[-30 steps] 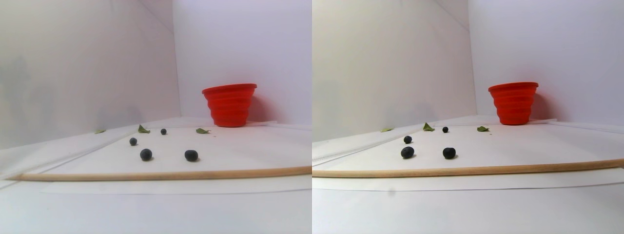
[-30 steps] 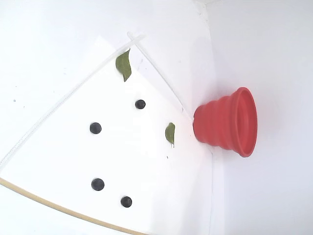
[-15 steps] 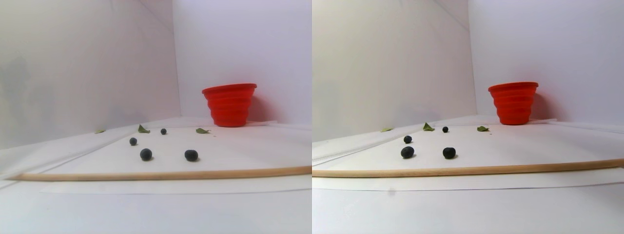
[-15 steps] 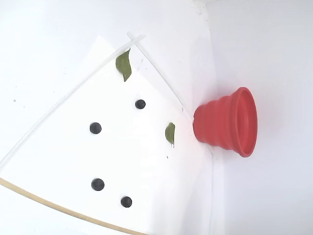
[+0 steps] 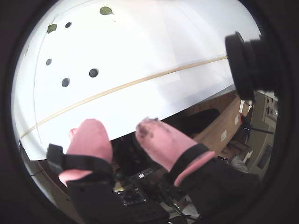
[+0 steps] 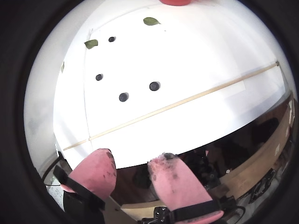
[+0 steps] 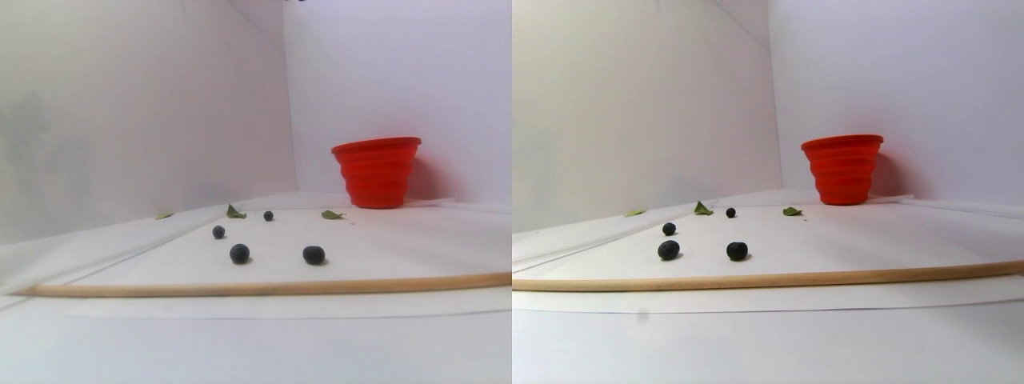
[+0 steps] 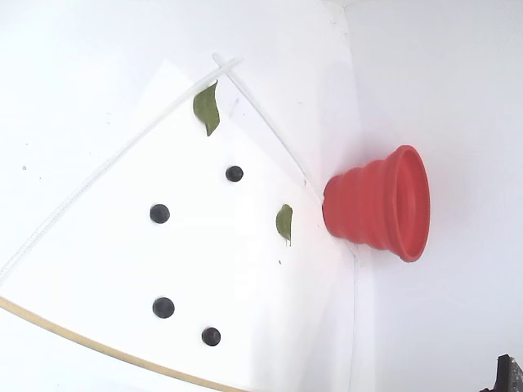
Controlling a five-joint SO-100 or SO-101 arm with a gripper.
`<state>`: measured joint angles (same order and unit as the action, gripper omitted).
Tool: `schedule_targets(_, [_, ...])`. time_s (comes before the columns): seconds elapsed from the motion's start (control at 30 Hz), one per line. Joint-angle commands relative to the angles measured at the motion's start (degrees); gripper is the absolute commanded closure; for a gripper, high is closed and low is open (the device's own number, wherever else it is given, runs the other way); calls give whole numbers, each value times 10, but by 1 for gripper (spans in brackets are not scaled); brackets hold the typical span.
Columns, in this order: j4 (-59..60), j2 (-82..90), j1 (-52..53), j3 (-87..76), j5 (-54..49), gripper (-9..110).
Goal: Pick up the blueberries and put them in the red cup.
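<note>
A white table (image 8: 98, 49) enclosed by pale walls (image 7: 128, 104) fills every view, a white sheet (image 8: 245, 269) laid across it. In the stereo pair view the red cup (image 7: 377, 173) stands upright at the far corner, at about 1 o'clock from the sheet's centre; in the fixed view, which lies on its side, the same cup sits at 3 o'clock with its rim turned right, just beside the sheet's edge.

A thin wooden rod (image 7: 264, 286) lies across the near end of the sheet, between the camera and the fruit.

The gripper (image 6: 133, 168) hangs off the table's near edge in both wrist views, its two pink padded fingers (image 5: 91, 137) spread apart with a clear gap between them and nothing held. It is well apart from everything on the sheet.

Four blueberries rest on the sheet, all outside the cup. In the fixed view one blueberry (image 8: 234, 173) lies at 12 o'clock of the group, a second blueberry (image 8: 159, 213) at 11 o'clock, a third blueberry (image 8: 163, 308) at 7 o'clock and a fourth blueberry (image 8: 211, 336) at 6 o'clock, nearest the rod.

Two green leaves lie flat: one leaf (image 8: 207, 109) at the sheet's top corner, another leaf (image 8: 284, 222) just beside the cup's base. A third small leaf (image 7: 164, 215) shows at the left in the stereo pair view.
</note>
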<state>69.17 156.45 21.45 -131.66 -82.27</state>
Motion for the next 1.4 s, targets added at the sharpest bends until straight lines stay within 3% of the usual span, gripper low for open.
schedule_targets(0.0, [-25, -21, 5, 11, -26, 87])
schedule_targets(0.57, [-129, -106, 17, -56, -146, 85])
schedule_targets(1.37, [-278, -271, 8, -49, -229, 84])
